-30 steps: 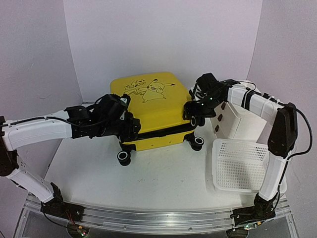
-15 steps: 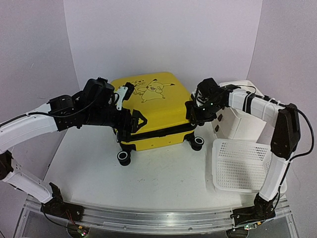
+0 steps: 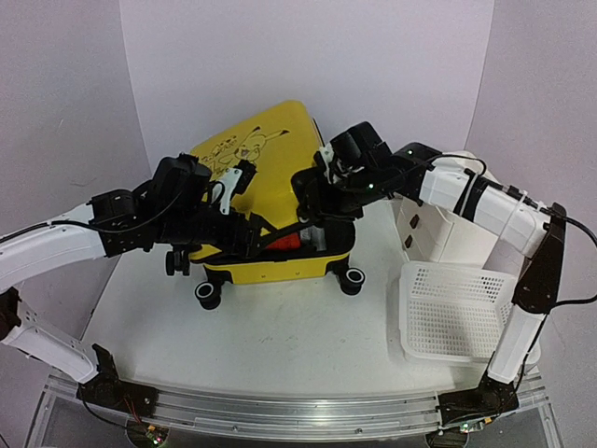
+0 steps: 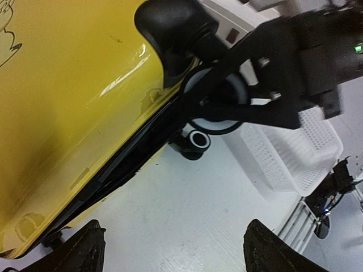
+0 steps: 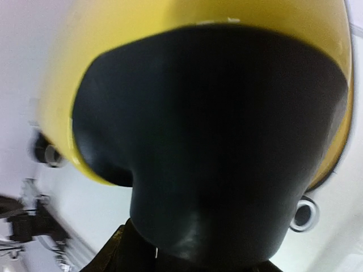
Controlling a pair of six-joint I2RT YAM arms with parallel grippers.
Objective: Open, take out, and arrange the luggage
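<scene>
The small bright-yellow hard-shell suitcase lies near the middle of the white table, a little to the left, with its black wheels toward the near edge. Its lid, which carries a black cartoon drawing, is raised at the right and tilts toward the left, so a gap shows between lid and lower shell. Inside this gap something red is visible, but it is too hidden to say what it is. The right gripper is at the right front corner of the lid and is grasping the black wheel there: in the left wrist view the black fingers are at this wheel, whose mount sits on the yellow lid. The right wrist view shows mostly a dark rounded mass with a yellow edge around it. The left gripper is at the front left of the suitcase, at the gap; its fingers stand wide apart and hold nothing. A white plastic cabinet with drawers stands to the right of the suitcase, and a white perforated plastic basket lies in front of that cabinet, apart from the suitcase.
</scene>
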